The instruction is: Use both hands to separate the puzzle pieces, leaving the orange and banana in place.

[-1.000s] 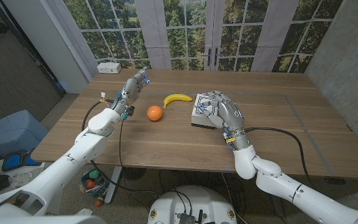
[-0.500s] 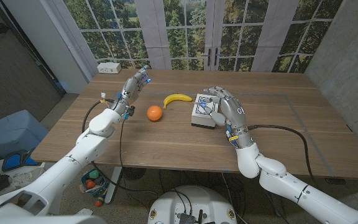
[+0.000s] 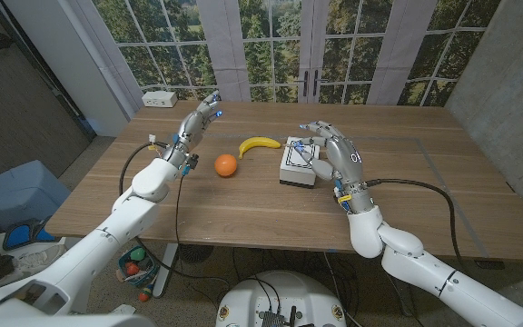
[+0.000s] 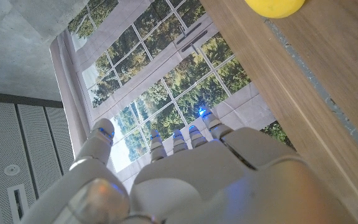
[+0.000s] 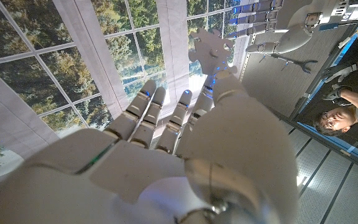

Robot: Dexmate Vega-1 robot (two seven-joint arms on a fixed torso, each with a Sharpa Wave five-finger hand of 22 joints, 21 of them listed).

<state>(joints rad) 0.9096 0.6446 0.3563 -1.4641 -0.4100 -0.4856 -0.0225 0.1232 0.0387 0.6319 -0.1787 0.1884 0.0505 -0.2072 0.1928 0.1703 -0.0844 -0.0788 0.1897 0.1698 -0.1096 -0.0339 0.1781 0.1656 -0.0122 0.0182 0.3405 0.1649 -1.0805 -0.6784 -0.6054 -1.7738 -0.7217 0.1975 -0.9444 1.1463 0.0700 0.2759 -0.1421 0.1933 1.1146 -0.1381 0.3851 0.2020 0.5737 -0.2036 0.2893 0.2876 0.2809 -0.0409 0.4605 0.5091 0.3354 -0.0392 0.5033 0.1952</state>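
The white puzzle block (image 3: pixel 295 166) sits on the table right of the banana (image 3: pixel 259 143) and the orange (image 3: pixel 226 164). My right hand (image 3: pixel 334 152) is raised just above and behind the block, tilted back. In the right wrist view a white jigsaw-shaped piece (image 5: pixel 210 47) stands up at its fingertips (image 5: pixel 185 99), pinched there. My left hand (image 3: pixel 198 119) hovers over the far left of the table with its fingers stretched out and nothing in them. In the left wrist view a yellow fruit (image 4: pixel 276 5) lies on the wood beyond the left hand (image 4: pixel 185 168).
A white power strip (image 3: pixel 159 98) lies at the table's far left corner. Windows stand close behind the far edge. A cable (image 3: pixel 407 186) runs across the table from my right wrist. A person (image 5: pixel 347 112) shows at the edge of the right wrist view.
My right hand has lifted off the top of the puzzle block and tipped back, uncovering the block. My left hand has drifted slightly up and towards the window.
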